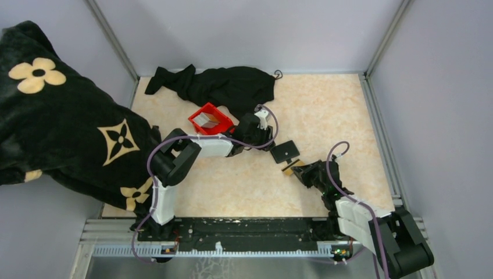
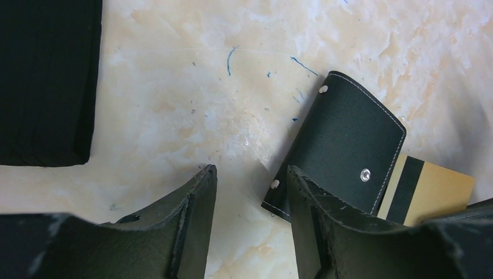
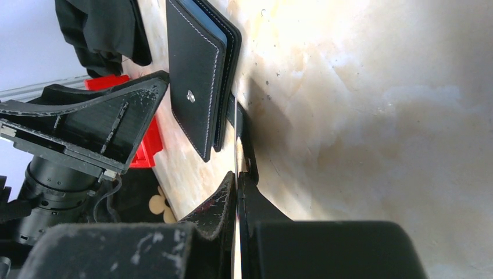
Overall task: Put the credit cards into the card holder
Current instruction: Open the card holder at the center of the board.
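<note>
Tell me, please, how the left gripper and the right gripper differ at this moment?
The left gripper is open with nothing between its fingers, while the right gripper is shut on a thin tan-gold card. The left gripper hangs by the left end of the card holder, while the right gripper comes in from the opposite side, with the card still outside the holder. Both are close to the card holder.
</note>
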You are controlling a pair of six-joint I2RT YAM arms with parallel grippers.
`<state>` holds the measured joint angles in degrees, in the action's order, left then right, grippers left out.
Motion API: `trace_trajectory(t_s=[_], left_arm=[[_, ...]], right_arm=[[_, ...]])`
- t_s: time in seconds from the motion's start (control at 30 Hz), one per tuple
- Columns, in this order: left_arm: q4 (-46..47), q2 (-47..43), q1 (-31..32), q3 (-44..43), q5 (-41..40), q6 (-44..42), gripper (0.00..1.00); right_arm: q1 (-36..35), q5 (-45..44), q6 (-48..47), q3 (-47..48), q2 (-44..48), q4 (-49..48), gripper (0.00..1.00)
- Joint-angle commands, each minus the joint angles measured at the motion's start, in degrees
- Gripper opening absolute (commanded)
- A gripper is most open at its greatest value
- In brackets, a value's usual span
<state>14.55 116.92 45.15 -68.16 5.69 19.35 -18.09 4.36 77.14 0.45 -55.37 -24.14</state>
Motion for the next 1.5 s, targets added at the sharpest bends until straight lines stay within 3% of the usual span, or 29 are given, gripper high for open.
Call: trace_trajectory(t_s=[0.0,0.5,0.8,1.03,1.47], left_arm=[[-7.3,1.2,1.2,3.6,1.7,2.6,0.55],[-8.2,1.0,3.5,6.2,0.7,4.7,0.54],[-6.6,-2.5,3.6,7.1,-6.0,6.0,0.55],[-7.2,-1.8,3.1,1.9,-12.3,4.9,0.57],[-6.2,2.4,1.8,-5.9,-14.2,3.5,0.56]], right_arm=[[0.4,-0.6,-0.3,1.2,1.3,-2.6,0.00],[2.7,1.6,-0.4,1.1,-2.3,-9.0,0.00],[2.8,1.8,-0.1,0.3,-4.4,-11.8,0.00],[2.8,2.4,0.7,0.3,-7.7,-15.9,0.00],[2.8,2.9,0.7,-0.2,-9.6,-17.8,0.00]])
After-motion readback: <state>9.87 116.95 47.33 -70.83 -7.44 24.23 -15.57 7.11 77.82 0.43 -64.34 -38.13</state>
